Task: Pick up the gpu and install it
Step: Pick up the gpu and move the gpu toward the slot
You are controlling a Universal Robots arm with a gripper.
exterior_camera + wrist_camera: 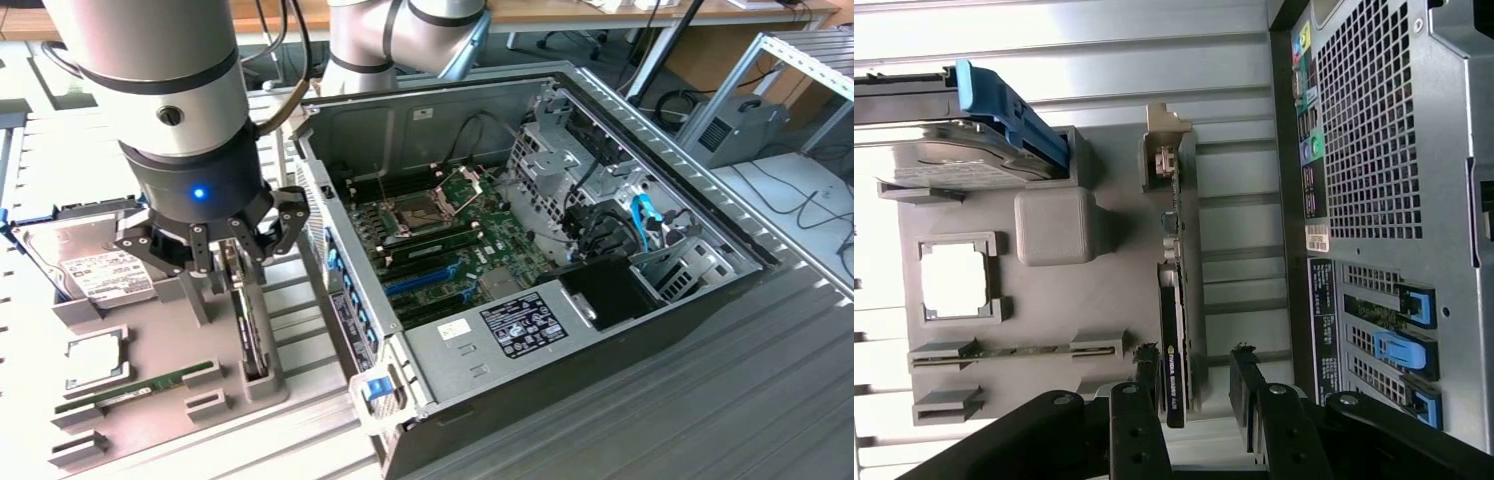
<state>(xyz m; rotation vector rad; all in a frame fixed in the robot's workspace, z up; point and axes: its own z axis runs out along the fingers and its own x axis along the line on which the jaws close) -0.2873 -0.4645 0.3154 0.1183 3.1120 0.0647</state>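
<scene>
— Tool [224,262] first: where is it, and is it gripping anything?

— It hangs over the parts tray [167,340], at the tray's edge that faces the computer case [387,130]. It is partly open and grasps nothing. In the wrist view its fingers [1147,372] stand one on each side of the gpu [1176,330], and I see no contact (though the gaps are slim).

— And the gpu itself?

— It stands on its long edge in a slot along that same edge of the tray, with its silvery bracket [1166,150] at the end away from the tool. The hard drive [100,272], the processor [94,360] and the memory stick [134,388] lie on the tray's other side, away from the case.

— What could go wrong from here?

— Chiefly the bite, I'd say. The fingers sit near one end of the card rather than at its middle, so a grip there could let the bracket end sag or swing once the card is out of the tray's slot. If the tool closes unevenly, one finger would shove the card sideways and wedge it against the slot wall. Fingers landing on raised parts of the card's face, not on flat board, could slip.

— Anything around the tray?

— The case wall stands just beside the tray. A tilted card, or one carried low, could knock that wall's rim and twist in the grip.
</scene>
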